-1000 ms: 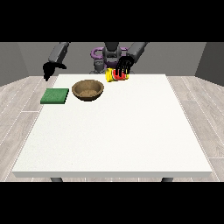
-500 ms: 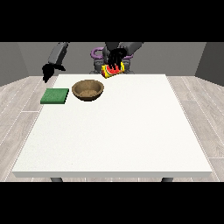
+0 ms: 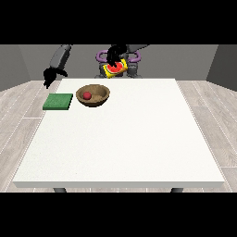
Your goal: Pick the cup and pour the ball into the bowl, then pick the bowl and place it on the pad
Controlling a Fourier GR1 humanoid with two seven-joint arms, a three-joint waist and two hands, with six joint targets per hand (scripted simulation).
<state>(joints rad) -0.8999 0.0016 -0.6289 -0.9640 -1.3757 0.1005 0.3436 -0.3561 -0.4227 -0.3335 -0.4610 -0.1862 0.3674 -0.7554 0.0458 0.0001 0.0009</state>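
The hand at the view's right [image 3: 114,56] is raised above the table's far edge, at about 1 o'clock from the bowl [image 3: 93,95], with its fingers curled round the cup [image 3: 115,68]. The cup is tipped over, its mouth turned down towards the bowl, and hangs clear of the table [image 3: 139,139]. The hand at the view's left [image 3: 48,76] hangs off the table's far left corner, at 11 o'clock from the pad [image 3: 58,101], touching nothing; whether its fingers are apart or together I cannot tell.

The cup is yellow with a red picture on its outside. The bowl is round, shallow and brown, like wood, and stands on the table just right of the pad without touching it. The ball [image 3: 86,95], small and red, lies inside the bowl on its left part. The pad is a flat green square near the table's left edge.

The table is broad, white and matt, on dark legs. Round it lies a floor of pale grey planks, with grey walls behind.
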